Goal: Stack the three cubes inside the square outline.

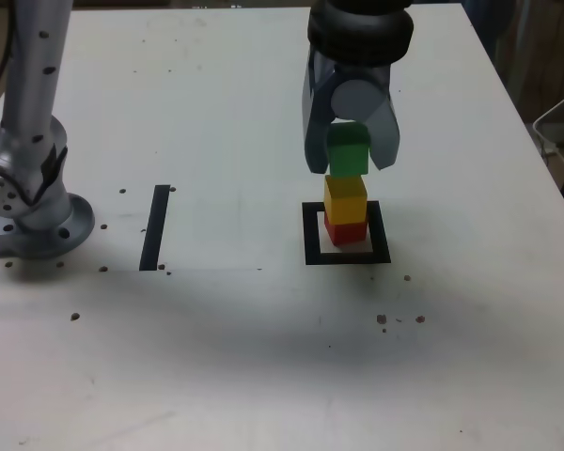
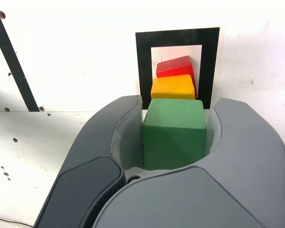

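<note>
White table point(image 1: 216, 357), end effector point(image 1: 350, 155) pinching green cube point(image 1: 348, 150) above yellow cube point(image 1: 345, 198)

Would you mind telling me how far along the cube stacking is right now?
Done: the red cube sits inside the square outline, with the yellow cube on top of it. In hand: the gripper is shut on the green cube, held right above the yellow one; I cannot tell whether they touch. Left: setting the green cube down squarely and letting go.

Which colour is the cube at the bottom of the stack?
Red cube, under the yellow cube; the exterior view shows it best.
</note>
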